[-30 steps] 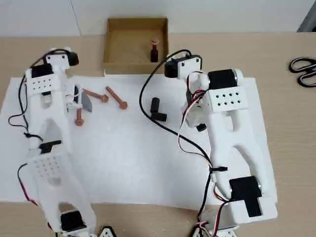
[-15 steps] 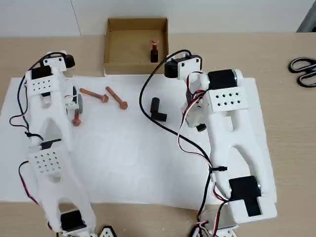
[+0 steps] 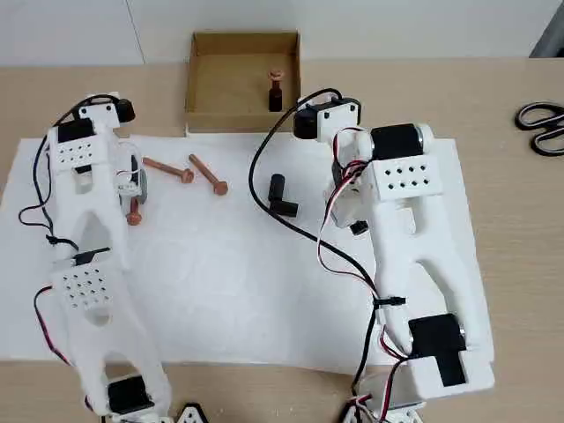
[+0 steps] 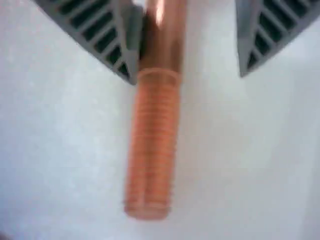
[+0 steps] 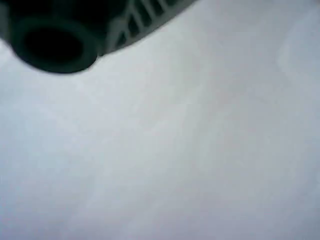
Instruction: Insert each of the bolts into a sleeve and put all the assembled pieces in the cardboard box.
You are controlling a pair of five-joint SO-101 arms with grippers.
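In the left wrist view a copper bolt (image 4: 152, 150) lies on the white sheet between the grey fingers (image 4: 100, 35) of my left gripper (image 4: 186, 77). One finger touches the bolt's shank and the other stands apart, so the gripper is open. From above, this bolt (image 3: 134, 212) lies under my left gripper (image 3: 134, 189). Two more bolts (image 3: 167, 169) (image 3: 208, 175) lie to its right. My right gripper (image 3: 352, 216) is shut on a black sleeve (image 5: 52, 45), low over the sheet. Two loose sleeves (image 3: 278, 187) (image 3: 284, 209) lie mid-sheet.
The cardboard box (image 3: 201, 84) stands at the back centre, with one assembled bolt and sleeve (image 3: 275, 91) lying inside. Scissors (image 3: 545, 126) lie at the far right of the table. A black cable (image 3: 264, 189) loops over the sheet near the loose sleeves.
My left gripper's fingers have narrowed around the bolt, which has shifted slightly to the left. The right arm has not moved.
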